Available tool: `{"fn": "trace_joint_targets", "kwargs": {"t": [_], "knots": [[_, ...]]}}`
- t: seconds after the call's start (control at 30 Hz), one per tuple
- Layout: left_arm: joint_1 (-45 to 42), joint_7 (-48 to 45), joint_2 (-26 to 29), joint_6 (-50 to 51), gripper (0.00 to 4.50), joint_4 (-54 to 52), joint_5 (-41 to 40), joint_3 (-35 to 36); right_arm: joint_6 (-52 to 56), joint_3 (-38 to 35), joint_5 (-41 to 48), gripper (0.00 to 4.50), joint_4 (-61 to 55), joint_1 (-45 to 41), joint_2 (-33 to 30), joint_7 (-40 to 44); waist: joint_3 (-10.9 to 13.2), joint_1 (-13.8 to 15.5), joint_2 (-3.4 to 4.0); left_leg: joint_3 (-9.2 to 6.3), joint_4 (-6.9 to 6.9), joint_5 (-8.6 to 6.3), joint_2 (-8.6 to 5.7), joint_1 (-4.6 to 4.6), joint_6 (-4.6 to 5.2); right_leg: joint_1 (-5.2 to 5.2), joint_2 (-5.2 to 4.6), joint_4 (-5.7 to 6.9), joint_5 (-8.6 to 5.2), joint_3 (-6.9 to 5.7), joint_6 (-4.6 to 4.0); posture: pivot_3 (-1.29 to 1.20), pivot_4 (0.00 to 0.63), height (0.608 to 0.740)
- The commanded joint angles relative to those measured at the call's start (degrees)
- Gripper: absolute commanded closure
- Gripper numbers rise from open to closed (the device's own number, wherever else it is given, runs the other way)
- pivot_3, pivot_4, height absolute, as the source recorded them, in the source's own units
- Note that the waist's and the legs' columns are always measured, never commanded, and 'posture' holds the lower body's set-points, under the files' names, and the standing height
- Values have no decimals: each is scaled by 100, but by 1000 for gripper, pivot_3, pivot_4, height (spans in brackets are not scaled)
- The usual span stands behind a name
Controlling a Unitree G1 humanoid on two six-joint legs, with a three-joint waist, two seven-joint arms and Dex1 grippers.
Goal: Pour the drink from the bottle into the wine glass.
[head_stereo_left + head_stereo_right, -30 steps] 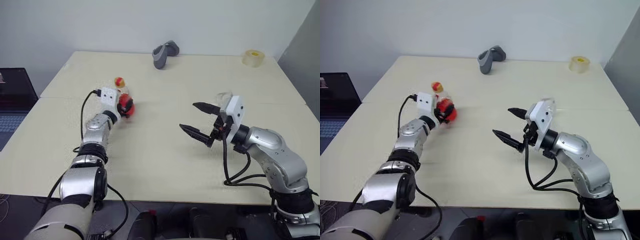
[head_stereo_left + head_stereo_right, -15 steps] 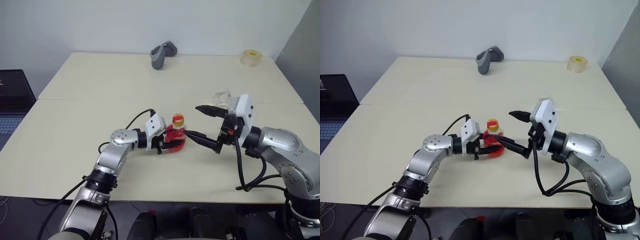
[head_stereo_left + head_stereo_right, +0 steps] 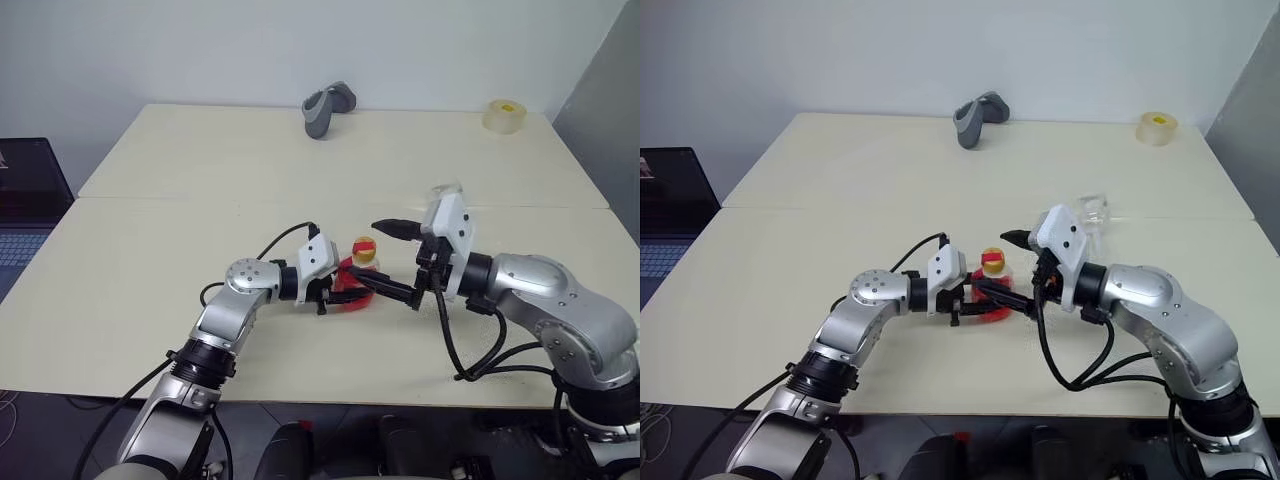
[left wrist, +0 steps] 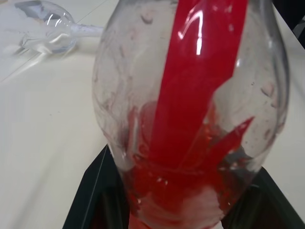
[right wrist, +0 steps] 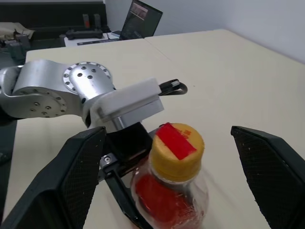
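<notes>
The bottle [image 3: 358, 276], small and clear with the red drink [image 4: 186, 157] in its lower part and a yellow-and-red cap [image 5: 177, 151], stands upright near the table's middle front. My left gripper [image 3: 338, 292] is shut on its lower body from the left. From the right, my right gripper [image 3: 368, 255] stands open, its black fingers [image 5: 78, 176] on either side of the cap and apart from it. The clear wine glass [image 3: 1095, 209] is just behind my right hand and seems to lie on its side [image 4: 45, 31].
A grey curved object [image 3: 328, 106] sits at the table's far edge and a tape roll [image 3: 503, 115] at the far right corner. A laptop [image 3: 25, 195] stands off the table's left side. The table [image 3: 150, 240] has open surface on the left.
My left arm has swung the bottle from the table's left to the middle front. My right gripper has edged left so that its open fingers now flank the cap.
</notes>
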Motion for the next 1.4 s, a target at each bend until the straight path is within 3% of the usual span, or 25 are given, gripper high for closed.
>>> {"fn": "trace_joint_targets", "kwargs": {"t": [0.03, 0.33, 0.5, 0.7, 0.8, 0.9, 1.03, 1.33, 1.4], "knots": [[-129, -23, 14, -145, 2658, -107, 27, -16, -202, 11, -128, 404, -30, -163, 71, -11, 0, -1, 0, 0, 0, 0, 0, 0, 0, 0, 0, 0, 0, 1, 0, 0, 150, 740], [-166, -5, -8, -221, 2658, -28, 78, -11, -256, 202, -279, 3318, 45, -234, 97, 171, 0, -1, 0, -1, 0, 0, 0, 0, 0, 0, 0, 0, 0, 0, 0, 0, 150, 740], [-181, -111, 24, -172, 2757, -150, 27, -33, -606, 391, -466, 3310, 379, -447, -130, 792, 0, -2, 0, 0, 0, 0, 0, 1, 0, 0, 0, 0, 0, -1, 0, 0, 150, 740], [-116, -730, 302, -3, 2958, -570, -129, -235, -2557, 1081, -1305, 3310, 2401, -1425, -897, 3316, 2, -21, 3, 7, -2, -1, -1, 6, 1, 1, 6, -2, 0, -12, 0, 0, 150, 740], [-107, -868, 440, -112, 3155, -579, -54, -314, -3155, 1248, -1518, 3310, 3232, -1980, -851, 3923, 2, -26, 3, 9, -5, -1, 5, 12, 2, 3, 7, -3, 0, -10, 0, 0, 150, 740], [-123, -820, 457, -143, 3333, -539, -43, -307, -3178, 1222, -1455, 3310, 3476, -2197, -739, 4076, 2, -18, 3, 5, -2, -1, 6, 9, 1, 2, 6, -3, 0, -5, -1, 0, 150, 740], [-87, -570, 388, -98, 3499, -551, -62, -205, -2251, 830, -655, 3310, 2785, -1936, -774, 4079, 2, 2, 4, 1, 1, 0, 4, 3, 0, 2, -2, -4, 0, 0, -1, 0, 150, 740], [10, -50, 117, 51, 3523, -551, -153, 1, -618, -677, 142, 188, 546, -396, 99, 1092, 3, 16, 4, -3, 6, 0, 1, -5, 0, -1, -8, 1, 0, 0, -1, 0, 150, 740], [-41, 109, 11, 155, 3523, -499, -232, 90, -363, -855, 171, 175, -77, 76, 510, 231, 2, 17, 4, -4, 6, 0, 1, -4, 0, 0, -8, 1, 0, -2, -1, 0, 150, 740]]}}
